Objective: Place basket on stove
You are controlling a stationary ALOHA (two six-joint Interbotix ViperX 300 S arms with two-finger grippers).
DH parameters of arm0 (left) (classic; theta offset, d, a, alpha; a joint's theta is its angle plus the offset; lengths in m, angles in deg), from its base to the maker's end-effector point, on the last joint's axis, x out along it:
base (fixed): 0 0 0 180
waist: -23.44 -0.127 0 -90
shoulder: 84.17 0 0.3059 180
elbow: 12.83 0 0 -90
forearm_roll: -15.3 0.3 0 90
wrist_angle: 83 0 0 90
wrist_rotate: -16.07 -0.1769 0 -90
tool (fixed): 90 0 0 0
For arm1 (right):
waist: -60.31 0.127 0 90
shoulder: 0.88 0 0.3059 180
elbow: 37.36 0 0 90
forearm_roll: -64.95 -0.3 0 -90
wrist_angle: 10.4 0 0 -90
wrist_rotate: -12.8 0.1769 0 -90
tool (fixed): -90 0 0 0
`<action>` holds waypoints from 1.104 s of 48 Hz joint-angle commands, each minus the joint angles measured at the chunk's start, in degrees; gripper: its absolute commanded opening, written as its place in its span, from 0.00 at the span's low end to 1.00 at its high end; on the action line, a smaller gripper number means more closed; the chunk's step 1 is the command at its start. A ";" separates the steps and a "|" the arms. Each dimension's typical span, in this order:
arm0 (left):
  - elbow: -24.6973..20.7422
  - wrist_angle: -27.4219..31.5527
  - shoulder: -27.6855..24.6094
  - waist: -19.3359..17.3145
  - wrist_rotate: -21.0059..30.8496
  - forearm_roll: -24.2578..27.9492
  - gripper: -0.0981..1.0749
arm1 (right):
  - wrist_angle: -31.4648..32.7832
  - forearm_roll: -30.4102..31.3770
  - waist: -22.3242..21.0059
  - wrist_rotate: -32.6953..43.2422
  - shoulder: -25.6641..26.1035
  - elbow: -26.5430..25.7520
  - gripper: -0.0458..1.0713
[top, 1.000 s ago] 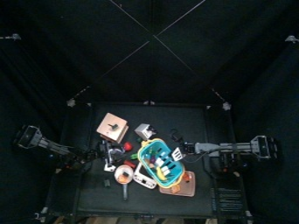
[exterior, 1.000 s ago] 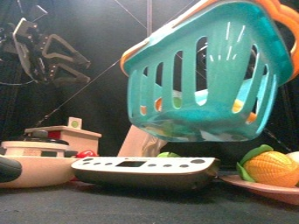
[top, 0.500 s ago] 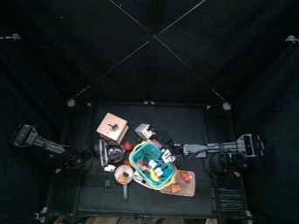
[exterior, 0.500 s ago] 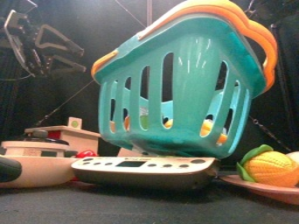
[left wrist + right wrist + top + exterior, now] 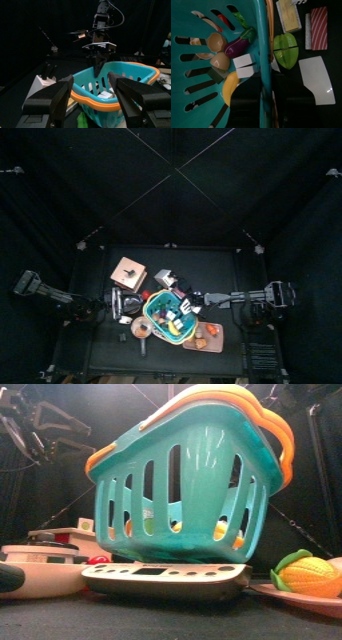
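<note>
1. Basket (image 5: 187, 484) rests tilted on the white stove (image 5: 166, 576).
2. Right gripper (image 5: 100, 51) is letting go of the basket's rim, reaching across mid-table.
3. Left gripper (image 5: 92, 96): jaws spread, empty, near the basket.
4. No legible writing seen.

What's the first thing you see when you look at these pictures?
The big teal basket with the orange rim fills the middle of the front view, resting tilted on a flat white stove. From the left wrist view, the right gripper is letting go of its far rim. A yellow toy corn sits at the front right.
</note>
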 commanded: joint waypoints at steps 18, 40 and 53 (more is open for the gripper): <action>-0.18 0.35 0.09 0.09 0.09 -0.44 0.87 | 1.76 1.93 -0.09 0.09 2.81 -3.08 0.72; -7.82 8.53 1.14 -2.37 -0.18 -0.44 0.87 | 3.78 0.18 0.70 0.79 8.88 -2.99 0.72; -8.88 17.05 1.49 -4.22 -0.09 -0.26 0.87 | 8.88 -9.23 3.87 0.79 13.71 -2.64 0.72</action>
